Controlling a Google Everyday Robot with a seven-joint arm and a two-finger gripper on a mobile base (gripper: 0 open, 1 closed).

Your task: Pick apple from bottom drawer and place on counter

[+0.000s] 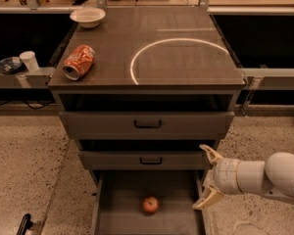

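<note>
1. The apple (150,205) lies on the floor of the bottom drawer (118,196), a little right of centre and towards the near end. Nothing touches it.
2. The bottom drawer is pulled out. The two wider drawers above it, each with a black handle, are far less extended.
3. The gripper (206,176) hangs at the right side of the bottom drawer, over its right wall and just below the middle drawer's front corner. Its two fingers are spread wide apart, one above the other, holding nothing. It is right of the apple and apart from it.
4. The counter (186,21) carries a thin white circle (133,65) on its right half.
5. A crushed soda can (79,61) lies on its side at the counter's left edge. A pale bowl (87,16) stands at the far left corner.
6. A white cup (29,60) stands on the shelf to the left of the cabinet.
</note>
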